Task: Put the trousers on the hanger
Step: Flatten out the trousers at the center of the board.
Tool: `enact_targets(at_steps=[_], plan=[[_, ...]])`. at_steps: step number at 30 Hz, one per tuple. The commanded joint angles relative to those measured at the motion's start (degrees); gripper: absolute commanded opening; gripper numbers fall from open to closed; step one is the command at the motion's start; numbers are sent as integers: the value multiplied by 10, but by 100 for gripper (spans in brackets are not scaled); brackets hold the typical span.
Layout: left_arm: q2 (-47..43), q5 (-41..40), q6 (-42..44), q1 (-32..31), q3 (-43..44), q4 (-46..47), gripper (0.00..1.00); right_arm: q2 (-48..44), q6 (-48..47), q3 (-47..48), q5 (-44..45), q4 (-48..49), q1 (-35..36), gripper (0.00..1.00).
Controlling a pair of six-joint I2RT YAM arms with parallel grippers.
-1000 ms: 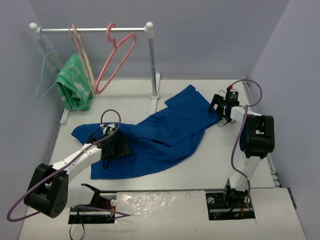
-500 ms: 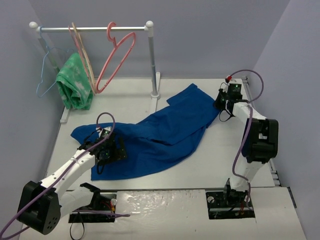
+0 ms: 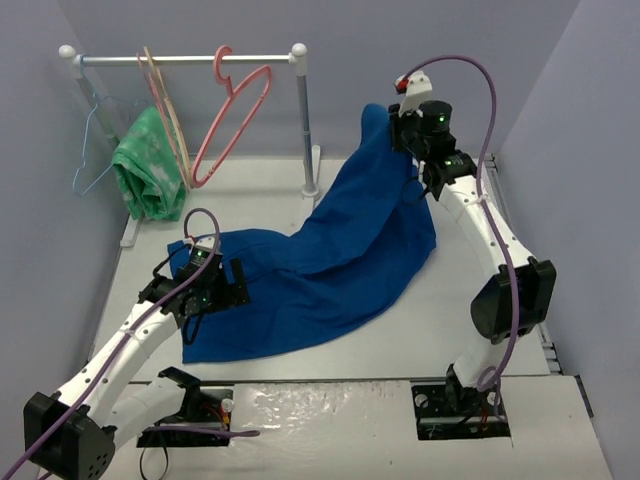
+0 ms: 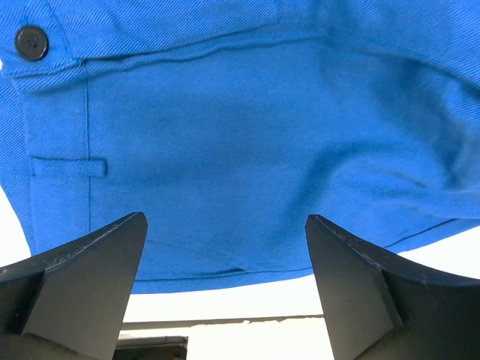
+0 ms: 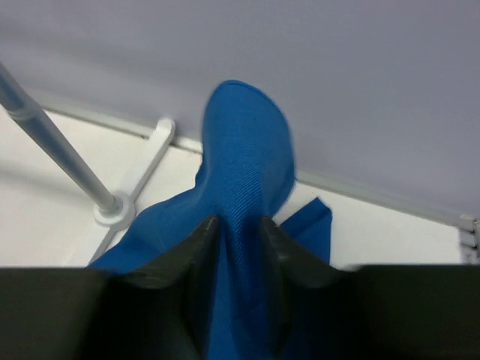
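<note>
The trousers (image 3: 330, 270) lie spread across the middle of the table (image 3: 400, 350). Their waist end is by the left arm, and one leg end is held high near the back wall (image 3: 450, 40), pinched in the closed fingers of the right gripper (image 5: 238, 225).

The step in hand looks like raising that leg so it can be fed through the hanger (image 3: 235, 115). The hanger hangs from the rail (image 3: 180, 58) at the back left, beside the rack's right post (image 3: 303, 120).

To do this well, the leg probably has to travel leftwards and pass over or in front of the post without snagging on it. The grip holds only a narrow fold, so a slow, even pull seems wise.

The left gripper (image 4: 225, 247) sits wide open over the waistband, near the belt loop (image 4: 69, 166) and button (image 4: 31, 42). It does not touch the cloth. Closing there would grip only air.

As for room, bare tabletop shows to the right and along the near edge. The wall is close behind the right gripper. A green cloth (image 3: 148, 175) hangs near the hanger on its left and the post stands on its right.
</note>
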Motion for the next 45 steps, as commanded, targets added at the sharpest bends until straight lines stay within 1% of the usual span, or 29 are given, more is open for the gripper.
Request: enact_targets(at_steps=[1,2,4,5,7,9,10,12,15,18,20,26,29,31,33,36,37,39,41,43,45], plan=[[4,0,11,-1,3,5,84,83,16,-46,6,2,-18,71],[6,2,12,-1,1,7,85,88,23,-60,4,-6,-18,78],[7,2,14,-1,-1,8,85,71,36,-97,10,-5,-22,83],[8,2,15,-1,-2,10,85,57,54,-117,14,1,-31,83],[10,2,16,-1,-6,15,85,30,101,-150,25,15,-54,83],[14,5,17,-1,-10,24,84,1,144,-181,3,28,-98,83],[16,16,15,-1,-13,31,84,-5,168,-199,-13,37,-129,82],[22,29,12,-1,-19,47,84,-6,187,-231,-47,54,-183,81],[29,41,12,-1,-20,56,85,16,203,-255,-111,74,-220,80],[32,42,22,-1,-10,51,85,42,221,-276,-160,96,-233,79],[36,43,34,-1,-2,44,84,62,226,-290,-167,115,-235,77],[44,63,69,-1,38,26,84,118,226,-298,-233,140,-235,72],[54,62,93,0,68,16,84,139,219,-293,-242,142,-235,70],[62,60,105,1,83,16,84,152,215,-288,-244,137,-235,64],[71,60,119,5,101,16,84,161,210,-284,-242,133,-234,48],[86,60,137,11,132,17,85,148,186,-270,-209,103,-224,12],[91,59,146,14,144,18,84,138,173,-259,-186,82,-218,3],[98,54,167,20,167,19,85,112,146,-222,-120,34,-202,0],[101,45,184,29,185,20,84,78,118,-184,-36,-7,-182,0],[98,21,196,36,194,24,85,28,84,-147,93,-46,-132,0],[88,6,207,45,191,31,85,-5,36,-118,243,-65,-87,0]])
